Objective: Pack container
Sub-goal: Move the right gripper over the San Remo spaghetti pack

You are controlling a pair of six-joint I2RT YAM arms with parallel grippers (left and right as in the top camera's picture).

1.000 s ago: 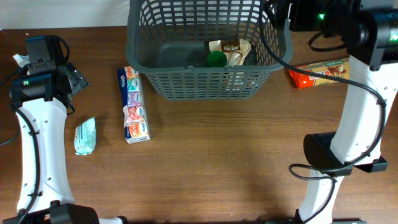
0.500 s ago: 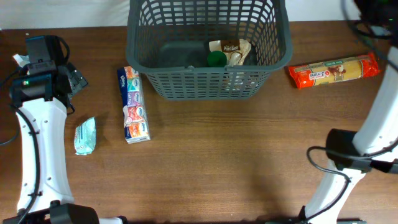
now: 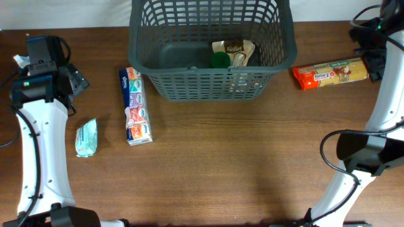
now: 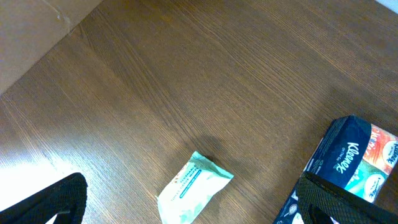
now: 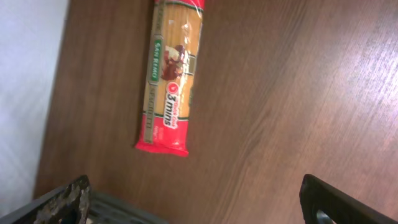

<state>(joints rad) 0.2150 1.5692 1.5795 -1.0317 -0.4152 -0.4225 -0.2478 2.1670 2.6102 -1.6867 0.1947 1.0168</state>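
Moved since a second ago: right arm only, swung off the container to the table's right edge; all goods unshifted.

1. Container (image 3: 189, 85): dark grey lattice basket, far middle of the table (image 3: 221, 164), long axis left to right. Holds a brown pouch (image 3: 235, 50) and a green-topped item (image 3: 219, 60) at its right half; left half bare.

2. Spaghetti packet (image 3: 329, 73): red and yellow, flat on the table just right of the container, not touching it. Long axis runs nearly left to right, pointing at the basket's right wall.

3. Right gripper (image 5: 198, 202): hangs above the packet's outer end, fingers spread wide, nothing between them. From these fingers the container lies to the left, with the packet between. In the wrist view the packet's length runs away from the fingers, so the jaws look set to close across its narrow width. This arm is much the nearer to it.

4. Tissue pack (image 3: 136, 105): multi-coloured, just left of the container, long axis front to back.

5. Wipes packet (image 3: 86, 137): pale green, left of the tissues and apart from them.

6. Left gripper (image 3: 74, 81): far left, raised, fingers wide and empty; the container lies to its right, beyond the tissues.

Judgement: spaghetti is the likely next item, by the right arm.
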